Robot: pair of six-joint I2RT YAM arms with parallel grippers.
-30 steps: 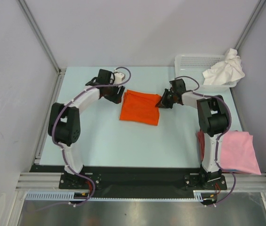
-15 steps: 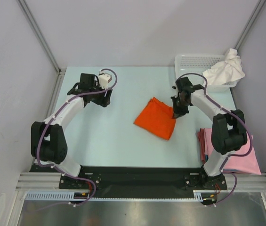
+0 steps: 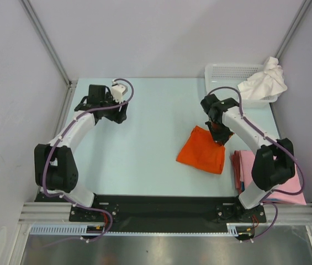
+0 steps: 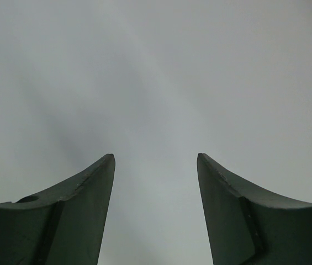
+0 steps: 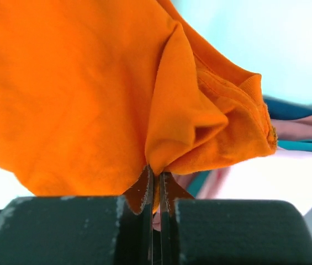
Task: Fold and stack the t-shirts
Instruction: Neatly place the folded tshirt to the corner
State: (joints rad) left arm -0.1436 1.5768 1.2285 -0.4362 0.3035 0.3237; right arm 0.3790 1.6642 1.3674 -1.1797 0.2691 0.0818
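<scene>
The folded bright orange t-shirt [image 3: 202, 152] lies at the right middle of the table, its right edge next to the folded pale pink t-shirts [image 3: 288, 185]. My right gripper [image 3: 220, 136] is shut on the orange shirt's upper right corner; in the right wrist view the orange cloth [image 5: 117, 94] bunches out of the closed jaws of the gripper [image 5: 154, 179]. A crumpled white t-shirt [image 3: 263, 80] hangs over the basket's right end. My left gripper [image 3: 98, 99] is open and empty at the far left; the left wrist view shows its fingers [image 4: 84, 210] spread over bare grey.
The white lattice basket [image 3: 225, 74] stands at the back right corner. Grey walls enclose the table on three sides. The black rail with both arm bases [image 3: 156, 207] runs along the near edge.
My right gripper has dragged the orange shirt from the table's middle toward the right and nearer, beside the pink pile. My left gripper stayed open and drew back a little to the left.
</scene>
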